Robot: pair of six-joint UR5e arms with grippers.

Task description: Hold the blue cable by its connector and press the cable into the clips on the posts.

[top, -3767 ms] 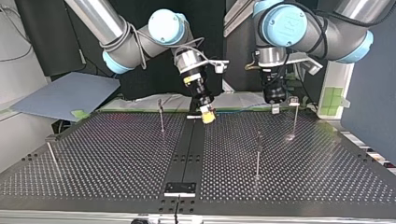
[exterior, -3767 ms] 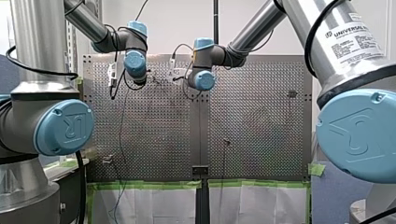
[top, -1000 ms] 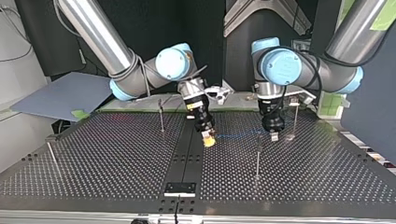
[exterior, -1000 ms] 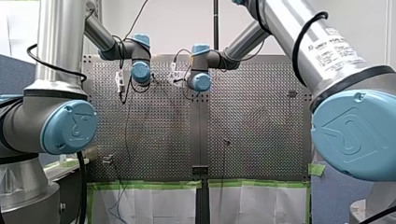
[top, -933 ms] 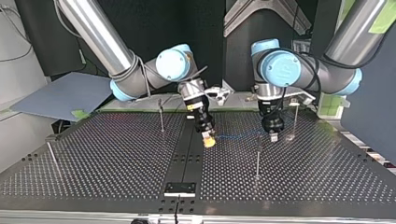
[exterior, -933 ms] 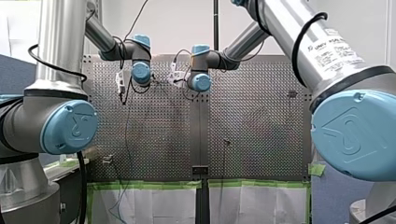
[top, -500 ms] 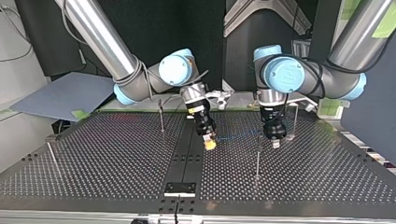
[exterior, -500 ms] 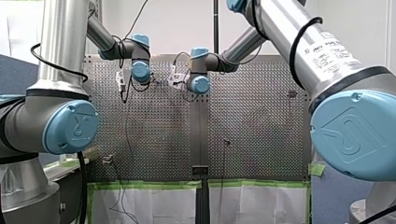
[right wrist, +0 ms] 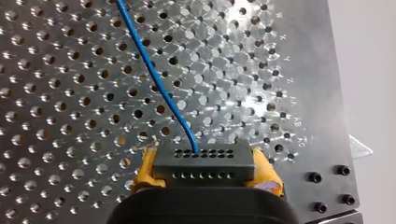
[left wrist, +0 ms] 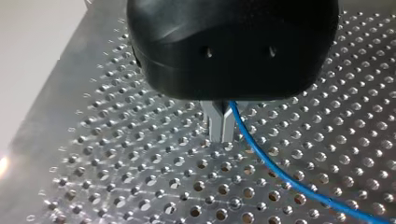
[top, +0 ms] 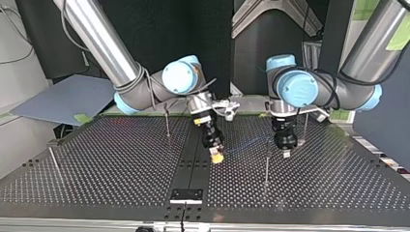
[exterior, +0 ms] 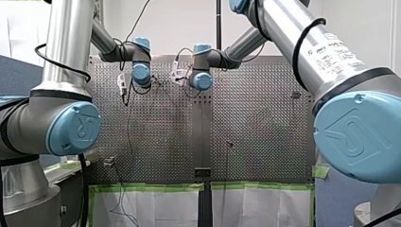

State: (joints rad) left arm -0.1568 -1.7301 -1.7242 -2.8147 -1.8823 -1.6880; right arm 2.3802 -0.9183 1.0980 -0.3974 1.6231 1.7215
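Observation:
In the right wrist view my right gripper (right wrist: 203, 173) is shut with its yellow pads on a dark connector block (right wrist: 203, 161). The thin blue cable (right wrist: 156, 77) runs out of the block over the perforated table. My left gripper (left wrist: 219, 125) has its metal fingers shut on the blue cable (left wrist: 280, 176) just above the table. In the top view my right gripper (top: 217, 157) hangs near the centre strip. My left gripper (top: 286, 152) is right beside a thin post (top: 266, 162), with the faint cable (top: 246, 143) stretched between the two grippers.
More thin posts stand at the far middle (top: 167, 120), behind my left gripper (top: 305, 124) and at the top view's left edge (top: 52, 158). A black bracket (top: 186, 195) sits at the near edge. In the front view both wrists (exterior: 141, 73) (exterior: 201, 80) hide the grippers.
Both grippers have come down and toward the top view's near side with the cable held between them. My left gripper now stands beside the post.

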